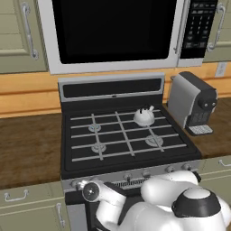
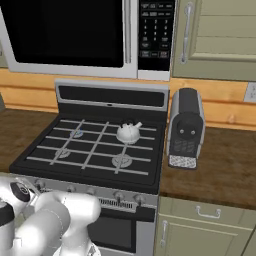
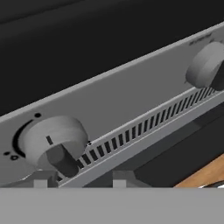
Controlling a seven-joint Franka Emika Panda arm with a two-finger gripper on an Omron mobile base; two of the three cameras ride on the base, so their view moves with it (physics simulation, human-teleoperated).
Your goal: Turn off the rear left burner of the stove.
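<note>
- Left base view: the arm reaches low to the stove front strip, its claw end hidden down at the left knobs. The rear left burner sits up and beyond it on the grates, plain grey here. A white kettle stands on the rear right burner, far right of the claw.
- Right base view: the rear left burner shows a faint blue tint. A coffee machine stands on the surface right of the stove.
- Hand view: the claw is right up at a round knob, its 2 tips apart, gripping nothing; the knob sits just above the left tip. A 2nd knob lies well off to the upper right.
</note>
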